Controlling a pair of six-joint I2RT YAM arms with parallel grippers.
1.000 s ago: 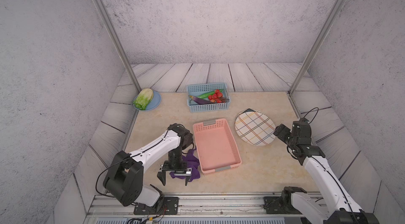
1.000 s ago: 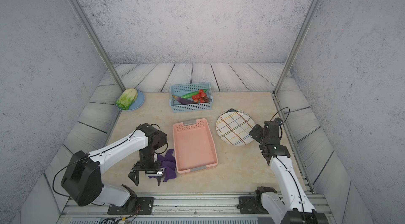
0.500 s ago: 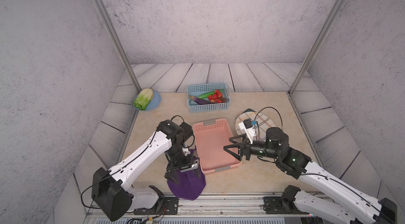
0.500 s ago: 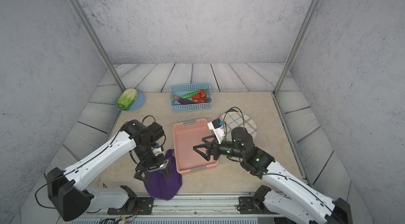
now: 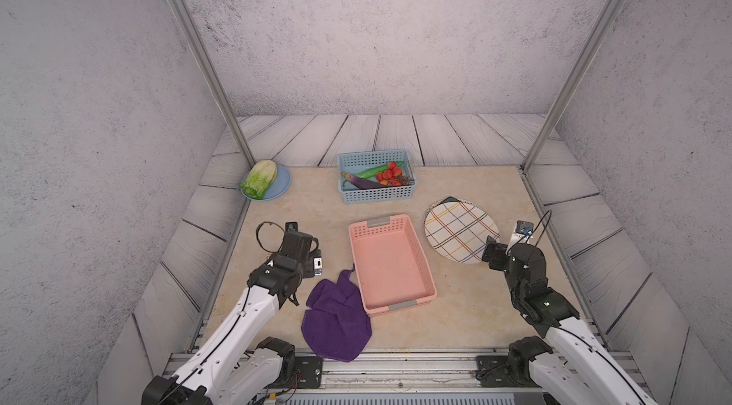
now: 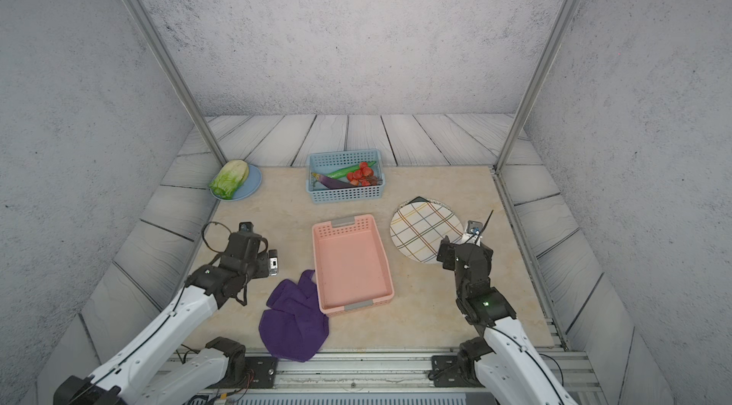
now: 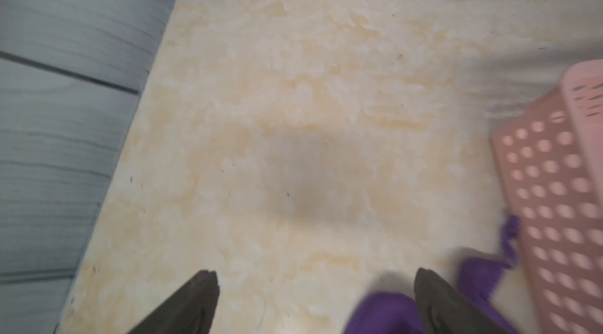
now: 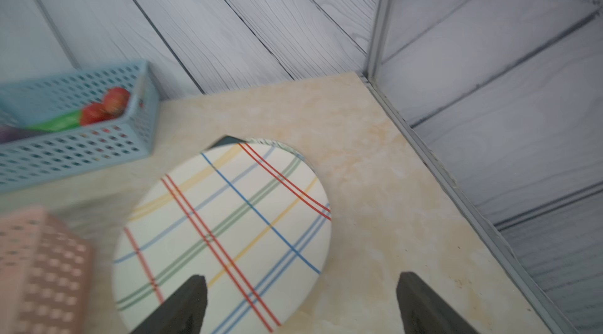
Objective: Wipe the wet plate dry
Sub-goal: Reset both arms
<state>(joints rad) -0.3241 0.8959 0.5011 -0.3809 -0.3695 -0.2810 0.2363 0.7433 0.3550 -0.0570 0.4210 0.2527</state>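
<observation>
The plaid plate (image 5: pixel 455 229) (image 6: pixel 424 229) (image 8: pixel 222 234) lies at the right of the beige table, its far edge resting on a small dark object (image 5: pixel 451 199). My right gripper (image 5: pixel 507 248) (image 6: pixel 461 250) (image 8: pixel 301 283) hovers open at the plate's near right edge, one finger over the plate and the other over bare table. A purple cloth (image 5: pixel 336 318) (image 6: pixel 295 322) (image 7: pixel 385 312) lies crumpled at the front, touching the pink basket. My left gripper (image 5: pixel 297 264) (image 6: pixel 257 264) (image 7: pixel 316 278) is open, just left of the cloth's far end, holding nothing.
An empty pink basket (image 5: pixel 390 264) stands in the middle between cloth and plate. Behind it is a blue basket (image 5: pixel 376 195) of vegetables. A blue dish with lettuce (image 5: pixel 279 189) sits at the back left corner. Metal posts and a raised rim border the table.
The left gripper has drawn back and left off the purple cloth, which now lies crumpled on the table. The right arm has swung from over the pink basket back to the plate's near edge.
</observation>
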